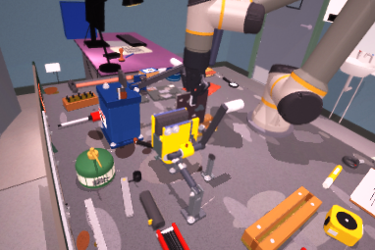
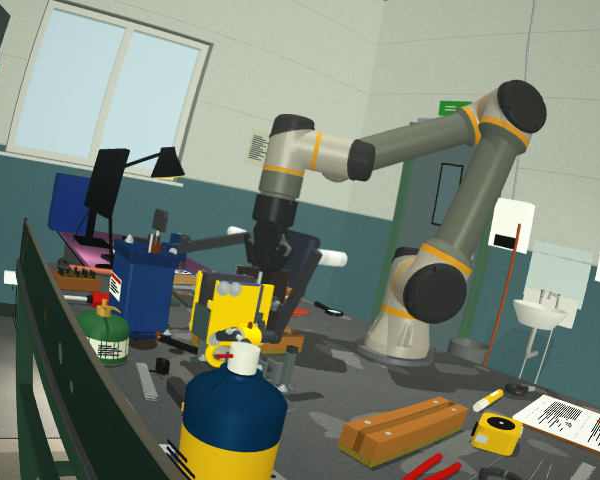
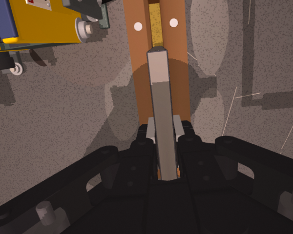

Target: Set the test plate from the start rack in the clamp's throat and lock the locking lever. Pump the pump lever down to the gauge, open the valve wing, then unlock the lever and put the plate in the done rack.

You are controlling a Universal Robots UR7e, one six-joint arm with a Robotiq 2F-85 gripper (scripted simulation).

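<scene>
The test plate (image 3: 160, 105), a thin grey slab seen edge-on, stands upright over the slot of the brown start rack (image 3: 157, 63), and my gripper (image 3: 166, 141) is clamped on its upper end directly above that rack. The yellow clamp (image 1: 173, 134) sits just in front of the rack, its dark locking lever (image 1: 218, 119) with a white knob leaning up to the right. The blue pump box (image 1: 118, 112) stands to the clamp's left, its long pump lever (image 2: 207, 242) raised toward my wrist. The plate's lower end is hidden in the side cameras.
The clamp body (image 3: 40, 22) lies close to the left of the rack. An orange done rack (image 1: 282, 219) lies on the near right of the bench beside a yellow tape measure (image 1: 343, 223). A green gas canister (image 1: 94, 168) and small tools sit near the left edge.
</scene>
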